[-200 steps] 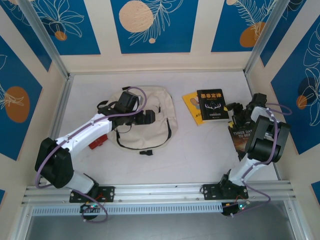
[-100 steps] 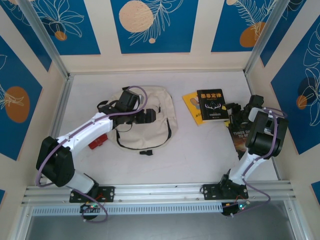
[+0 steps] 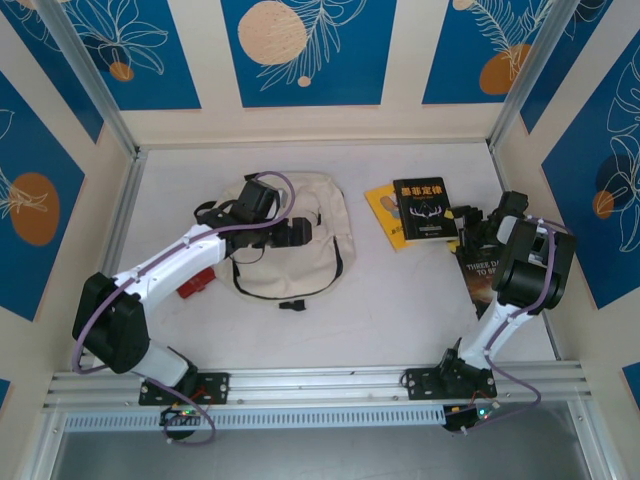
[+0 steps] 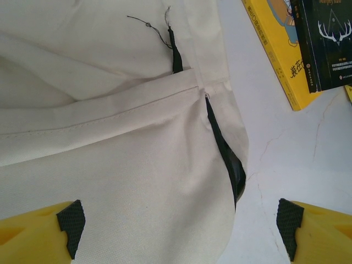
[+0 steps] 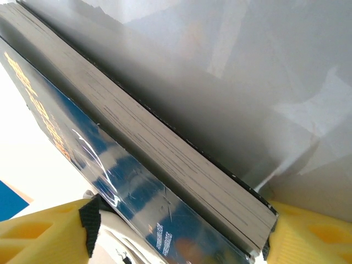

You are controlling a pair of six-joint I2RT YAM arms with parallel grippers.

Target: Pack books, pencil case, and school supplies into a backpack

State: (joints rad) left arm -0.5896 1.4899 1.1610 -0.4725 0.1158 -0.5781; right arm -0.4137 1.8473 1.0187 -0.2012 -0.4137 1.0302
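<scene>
Left gripper (image 4: 181, 228) spread wide, hovering over backpack (image 3: 312, 195) at its right edge. Right gripper (image 5: 179, 234) straddling right edge of black book (image 3: 425, 208), which lies on yellow book (image 3: 383, 212); clamped or just astride, cannot tell. Bare table (image 3: 390, 300) between backpack and books. Right wall close.

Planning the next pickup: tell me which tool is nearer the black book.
Right. The right tool sits at the right edge of the black book, straddling it; the left tool is over the backpack, farther left.
</scene>
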